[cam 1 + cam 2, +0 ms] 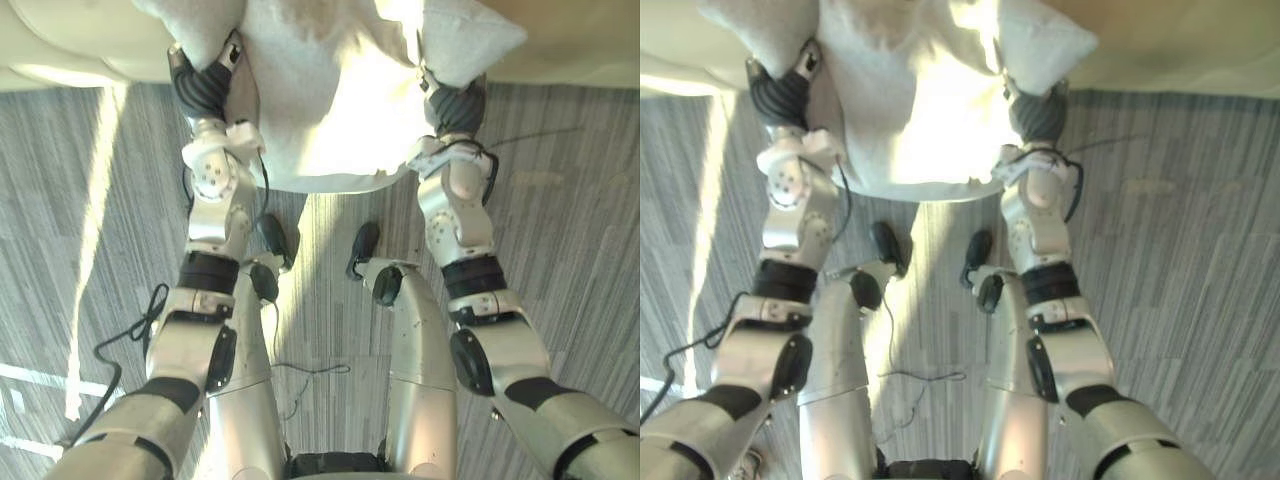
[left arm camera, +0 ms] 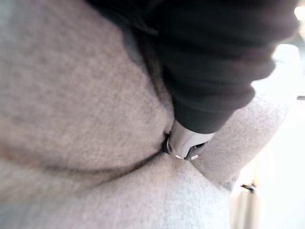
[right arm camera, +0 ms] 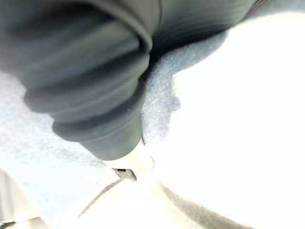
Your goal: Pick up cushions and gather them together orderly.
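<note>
Left hand (image 1: 207,90) was pushed into the left flank of the cushion (image 1: 330,100). Its dark ribbed cover showed, and the silver-tipped fingers were spread on either side of a bunched part of the cushion, but I couldn't tell whether they were curled or straight. Up close from the left wrist, the cover ran down to a small patch of silver, and the grey fabric creased in around that spot.

Right hand (image 1: 458,105) mirrored it on the cushion's right flank. Its cover was pressed against the cloth and the fingers were sunk in, so I couldn't tell there either. From the right wrist, the fabric bulged around the cover and was sunlit bright on one side.

The cushion was light grey with a soft nap, squeezed between the two hands and sitting square across the robot's front. Its two upper corners flared out past the hands, one to each side. A strong patch of sun lay on the middle and right of its face.

The cushion's upper part overlapped the front edge of a cream sofa (image 1: 70,45). Its lower edge hung out over the grey striped carpet floor (image 1: 570,230). I couldn't tell whether the cushion was touching the sofa or was held just off it. Sun streaks ran along the floor to the robot's left.
</note>
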